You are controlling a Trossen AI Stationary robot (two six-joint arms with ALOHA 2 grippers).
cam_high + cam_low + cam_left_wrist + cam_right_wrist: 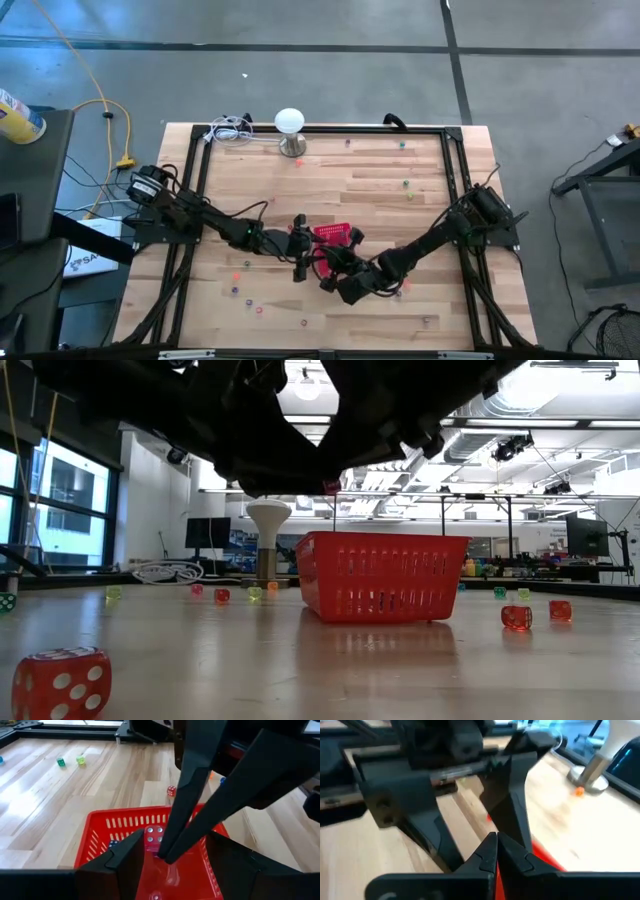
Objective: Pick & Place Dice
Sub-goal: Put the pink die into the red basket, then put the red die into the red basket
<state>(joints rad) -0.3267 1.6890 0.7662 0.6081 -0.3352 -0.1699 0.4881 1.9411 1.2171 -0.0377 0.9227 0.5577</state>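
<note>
The red basket [335,236] [380,575] stands on its base on the table. Inside it lies a blue die [114,843], and above it is a pink die [154,836]. More dice [62,682] [516,617] [258,310] are scattered over the wood. My left gripper [174,837] comes from the table's left, its fingers apart above the basket's left end. My right gripper [165,857] [496,837] is shut, its tips meeting over the basket's inside, right beside the pink die. In the low view a small pink cube [331,487] shows under the arms, above the basket. My left gripper's fingers [125,865] stand over the basket's near rim, which they hide. I cannot tell whether they touch the basket. My right gripper's shut fingers [190,805] slant down above the basket beside the pink die. I cannot tell whether they touch it.
A white dome-topped lamp [289,122] [267,520] stands at the table's far edge, beside a coil of white cable [232,130]. A black frame [455,170] runs round the table. Loose dice lie near the front edge [236,291] and at the far right [407,183].
</note>
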